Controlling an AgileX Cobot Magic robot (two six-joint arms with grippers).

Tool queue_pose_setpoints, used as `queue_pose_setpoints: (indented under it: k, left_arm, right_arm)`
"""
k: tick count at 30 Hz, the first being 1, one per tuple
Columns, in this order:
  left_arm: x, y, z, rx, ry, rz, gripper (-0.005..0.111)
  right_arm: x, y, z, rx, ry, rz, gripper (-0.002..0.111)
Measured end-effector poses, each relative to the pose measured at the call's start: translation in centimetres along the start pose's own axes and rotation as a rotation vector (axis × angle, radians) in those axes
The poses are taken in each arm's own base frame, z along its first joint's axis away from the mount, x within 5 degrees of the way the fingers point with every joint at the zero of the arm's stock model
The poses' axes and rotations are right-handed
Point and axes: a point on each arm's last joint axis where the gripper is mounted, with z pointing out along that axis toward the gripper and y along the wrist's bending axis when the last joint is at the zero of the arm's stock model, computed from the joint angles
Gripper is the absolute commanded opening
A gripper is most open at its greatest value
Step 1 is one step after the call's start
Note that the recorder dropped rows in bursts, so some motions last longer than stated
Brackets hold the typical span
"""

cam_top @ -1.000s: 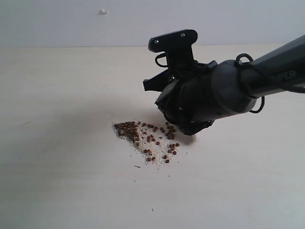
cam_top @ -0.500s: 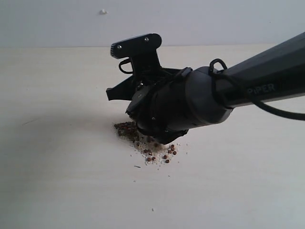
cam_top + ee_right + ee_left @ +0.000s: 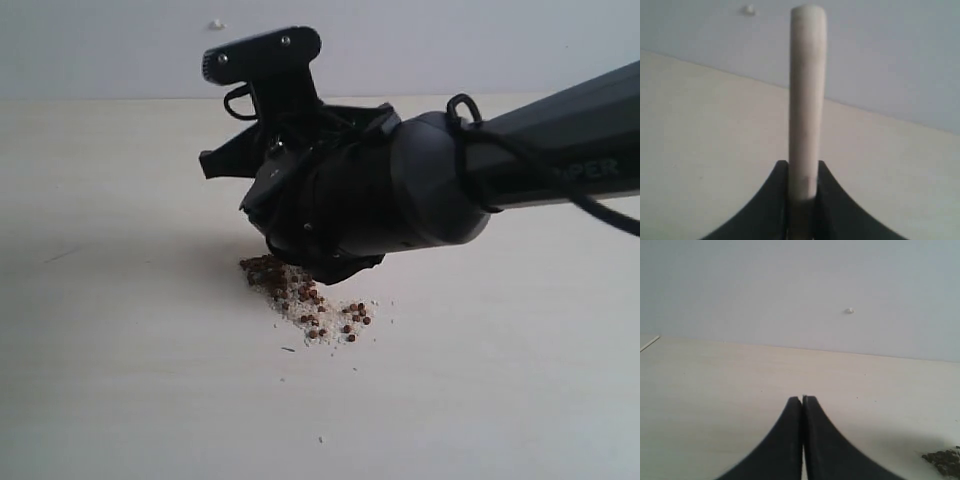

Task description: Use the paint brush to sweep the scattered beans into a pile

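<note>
The right gripper (image 3: pixel 803 172) has its jaws clamped on the pale wooden handle of the paint brush (image 3: pixel 807 100). In the right wrist view the handle stands straight out from between the two dark jaws, and its rounded end shows against the grey wall (image 3: pixel 890 60). The ferrule and bristles are out of sight in every view, so whether the brush touches the counter (image 3: pixel 120 380) cannot be told.

In the exterior view the bulky dark right arm (image 3: pixel 400 195) reaches in over the middle of the counter. Its wrist hangs just above the beans (image 3: pixel 310 300) and hides part of them. The beans lie in a narrow streak well in from the far edge, where the counter meets the wall. They are mixed with pale crumbs (image 3: pixel 330 310). At the end of the streak nearer the far edge they crowd into a dense, dark pile (image 3: pixel 265 270), right under the wrist. At the other end a few loose beans sit slightly apart from one another.

The left gripper (image 3: pixel 803 400) is not seen in the exterior view. In its own wrist view the jaws are pressed together with nothing between them, above bare counter. The edge of the bean patch shows off to one side, well apart from the jaws.

A small white speck (image 3: pixel 216 24) marks the wall.
</note>
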Motion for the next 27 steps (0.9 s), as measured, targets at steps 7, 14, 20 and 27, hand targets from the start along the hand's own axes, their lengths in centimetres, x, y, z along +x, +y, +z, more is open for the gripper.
queue_pose_setpoints:
  k: [7, 14, 20, 27]
  left_arm:
    - [0.0, 0.0, 0.0, 0.000, 0.000, 0.000, 0.000]
    - [0.0, 0.0, 0.0, 0.000, 0.000, 0.000, 0.000]
    - [0.0, 0.0, 0.0, 0.000, 0.000, 0.000, 0.000]
    - [0.0, 0.0, 0.0, 0.000, 0.000, 0.000, 0.000]
  right_arm:
    - [-0.5, -0.9, 0.1, 0.082, -0.037, -0.048, 0.000]
    - [4.0, 0.0, 2.5, 0.112, 0.045, -0.120, 0.000]
    - [3.7, 1.1, 2.9, 0.050, 0.056, 0.015, 0.000]
    - [2.1, 1.9, 2.9, -0.007, 0.045, 0.022, 0.000]
